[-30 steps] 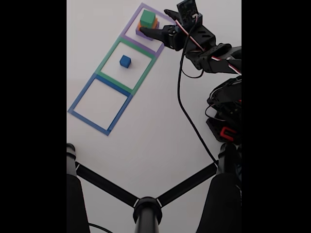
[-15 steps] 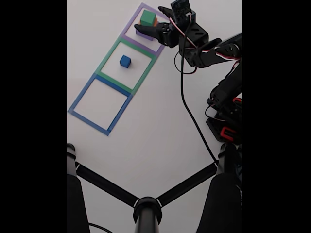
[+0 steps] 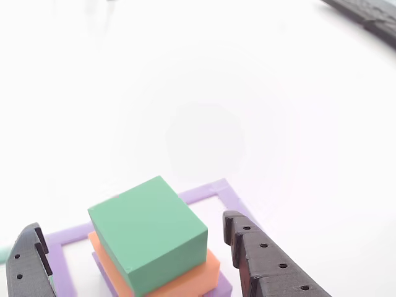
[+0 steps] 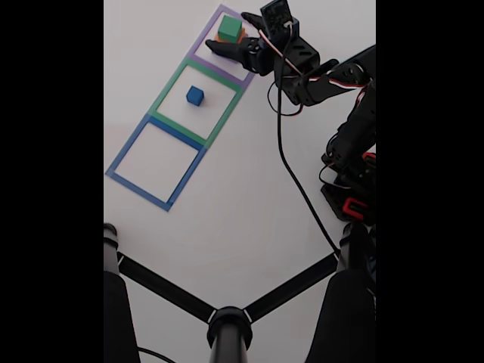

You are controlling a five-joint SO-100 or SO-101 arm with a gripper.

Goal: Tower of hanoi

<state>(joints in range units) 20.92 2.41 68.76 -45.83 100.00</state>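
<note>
A green block [image 3: 148,232] tops a stack on an orange block [image 3: 201,275] and a purple block [image 3: 221,288], inside the purple tape square. In the fixed view the green block [image 4: 229,28] shows with an orange block [image 4: 240,35] edge beneath it. My gripper [image 4: 227,31] is open, one finger on each side of the stack. In the other view the gripper [image 3: 131,224] has dark fingers [image 3: 266,263] flanking the green block without touching it. The small blue cube [image 4: 195,95] sits alone in the green tape square.
Three tape outlines run diagonally: purple [image 4: 217,69], green [image 4: 168,87] and blue [image 4: 126,146]. The arm's base [image 4: 352,189] and a black cable [image 4: 291,174] occupy the right side. A black stand with legs [image 4: 227,321] crosses the bottom of the fixed view.
The gripper has moved left and slightly up in the fixed view, from beside the stack to straddling it. The blocks have not moved.
</note>
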